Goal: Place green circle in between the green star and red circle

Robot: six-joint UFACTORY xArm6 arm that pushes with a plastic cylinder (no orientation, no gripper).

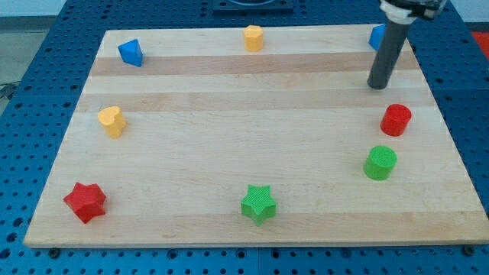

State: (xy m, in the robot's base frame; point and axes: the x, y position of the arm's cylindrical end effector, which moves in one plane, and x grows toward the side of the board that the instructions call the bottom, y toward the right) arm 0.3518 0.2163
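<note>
The green circle (380,163) stands near the board's right edge, just below the red circle (396,120). The green star (258,204) lies at the view's bottom centre, well left of the green circle. My tip (377,86) rests on the board at the upper right, above and slightly left of the red circle, apart from it. The rod rises to the view's top edge.
A blue block (377,36) sits partly hidden behind the rod at the top right. A yellow block (254,37) is at top centre, a blue triangle (131,53) at top left, a yellow heart (111,121) at left, a red star (85,202) at bottom left.
</note>
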